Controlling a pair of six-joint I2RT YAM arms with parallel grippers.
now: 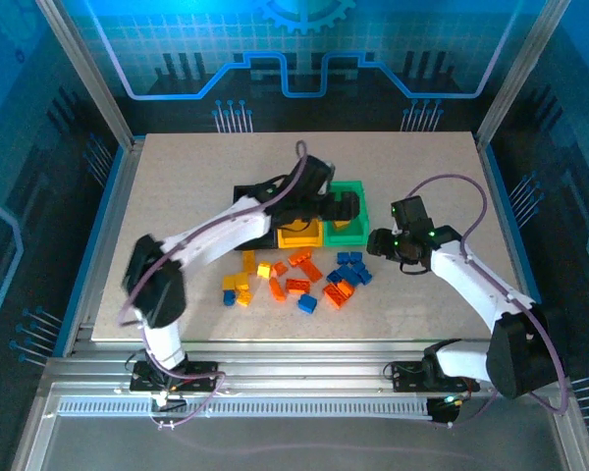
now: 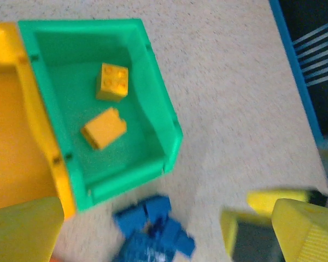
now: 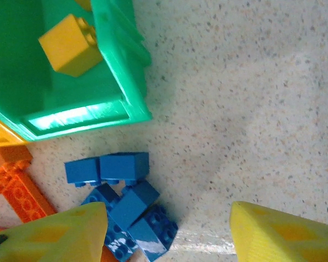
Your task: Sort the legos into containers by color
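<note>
The top view takes in the 3 containers side by side at the middle of the counter (image 1: 177, 177): the black bin (image 1: 247, 199), partly hidden under the left arm, the yellow bin (image 1: 299, 235) and the green bin (image 1: 355, 234). Loose legos lie on the counter in front of them: yellow legos (image 1: 238, 287) to the left, orange legos (image 1: 296, 280) in the middle, blue legos (image 1: 351, 270) to the right.

The left wrist view looks into the green bin, where 2 yellow bricks (image 2: 111, 82) lie apart on its floor. What the black bin holds cannot be told.

The left gripper (image 1: 346, 206) hangs over the green bin, jaws wide and empty. The right gripper (image 3: 169, 229) hovers over the blue legos just beside the green bin, jaws part open and empty.
</note>
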